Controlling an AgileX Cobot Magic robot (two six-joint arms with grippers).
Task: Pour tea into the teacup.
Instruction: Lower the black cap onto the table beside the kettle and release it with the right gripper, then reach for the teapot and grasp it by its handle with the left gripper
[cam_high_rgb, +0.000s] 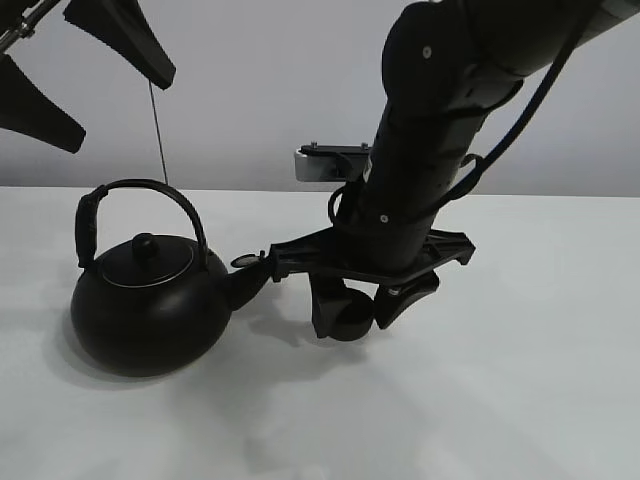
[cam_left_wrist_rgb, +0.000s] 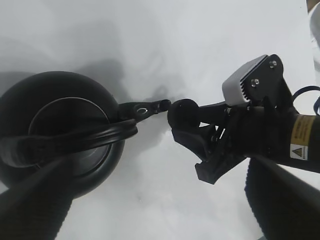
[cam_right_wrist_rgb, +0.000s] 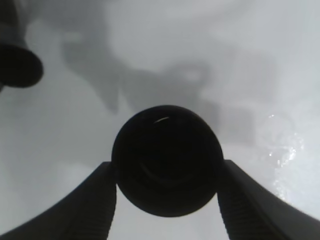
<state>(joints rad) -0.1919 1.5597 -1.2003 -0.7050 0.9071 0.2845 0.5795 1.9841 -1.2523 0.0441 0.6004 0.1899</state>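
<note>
Kettle (cam_high_rgb: 150, 320) is sitting nearest on the table (cam_high_rgb: 500, 390), spout (cam_high_rgb: 250, 283) pointing at the teacup (cam_right_wrist_rgb: 167, 160). Your right gripper (cam_high_rgb: 356, 318) is pinching that cup from both sides, just beside the spout tip, low over the table; can't tell if it's touching down. Your right arm (cam_high_rgb: 430, 150) is angling down from upper right. Your left gripper (cam_high_rgb: 120, 110) is hanging high above the kettle, fingers spread wide, gripping nothing.

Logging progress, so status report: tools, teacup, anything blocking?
Right tool shut on teacup, at kettle spout. Left tool open above kettle handle. Kettle upright, no tea visible. Nothing blocking.
</note>
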